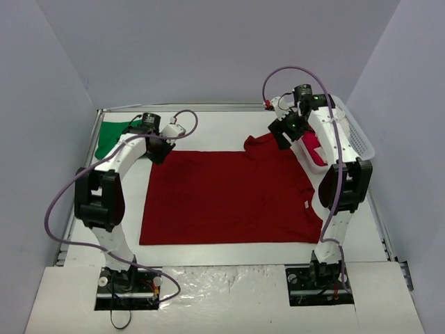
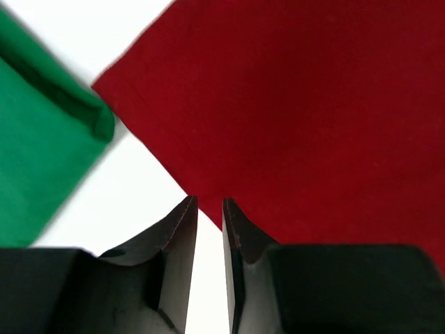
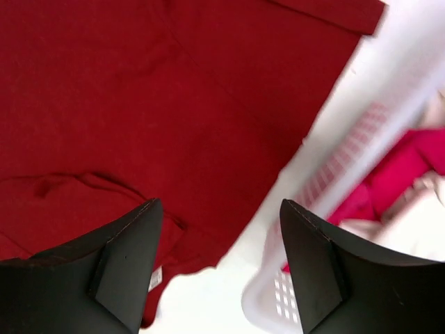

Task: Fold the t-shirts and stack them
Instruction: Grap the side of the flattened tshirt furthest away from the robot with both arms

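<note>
The dark red t-shirt (image 1: 229,198) lies spread flat in the middle of the table, with one sleeve bunched at its far right. The green t-shirt (image 1: 113,137) lies at the far left. My left gripper (image 1: 160,152) hovers at the red shirt's far left corner. In the left wrist view the left gripper (image 2: 209,202) is nearly shut and empty, with bare table showing in the thin gap, the red shirt (image 2: 313,118) ahead and the green one (image 2: 35,153) to the left. My right gripper (image 1: 284,136) is wide open over the red shirt (image 3: 139,90) near its collar, and the right wrist view shows the gripper (image 3: 219,205) empty.
A white slotted basket (image 1: 354,136) stands at the far right and holds pink-red cloth (image 1: 311,146). In the right wrist view the basket's rim (image 3: 348,160) is close beside my right finger. Grey walls close in the table on three sides.
</note>
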Robot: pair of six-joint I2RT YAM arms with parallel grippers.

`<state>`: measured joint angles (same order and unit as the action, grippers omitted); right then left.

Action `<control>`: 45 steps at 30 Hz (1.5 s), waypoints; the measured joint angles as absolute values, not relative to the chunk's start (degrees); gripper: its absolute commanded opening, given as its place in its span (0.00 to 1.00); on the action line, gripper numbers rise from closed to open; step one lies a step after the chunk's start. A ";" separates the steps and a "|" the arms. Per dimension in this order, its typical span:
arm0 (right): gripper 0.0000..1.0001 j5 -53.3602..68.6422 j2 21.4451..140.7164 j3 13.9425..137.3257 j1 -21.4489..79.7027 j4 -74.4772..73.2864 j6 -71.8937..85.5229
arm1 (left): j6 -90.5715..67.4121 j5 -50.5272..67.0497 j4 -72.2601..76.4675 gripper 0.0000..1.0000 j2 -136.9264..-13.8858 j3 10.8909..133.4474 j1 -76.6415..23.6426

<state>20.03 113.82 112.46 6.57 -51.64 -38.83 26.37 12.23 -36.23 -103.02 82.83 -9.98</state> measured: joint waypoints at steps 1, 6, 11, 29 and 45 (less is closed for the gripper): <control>0.64 19.59 114.98 112.90 7.42 -51.64 -38.85 | 27.40 12.29 -36.21 0.20 -104.51 84.03 -9.80; 0.64 18.70 118.93 113.99 10.61 -51.66 -39.00 | 31.44 15.33 -37.17 0.20 -112.66 92.92 -7.75; 0.64 18.48 121.19 114.87 10.92 -51.57 -38.98 | 33.67 18.13 -39.64 0.20 -121.64 105.38 -4.32; 0.65 13.39 123.66 114.41 11.29 -51.62 -38.57 | 41.98 26.35 -58.72 0.23 -142.19 130.63 -1.74; 0.66 11.11 127.39 114.24 12.47 -51.62 -38.28 | 44.58 23.92 -58.70 0.31 -140.88 127.85 -1.76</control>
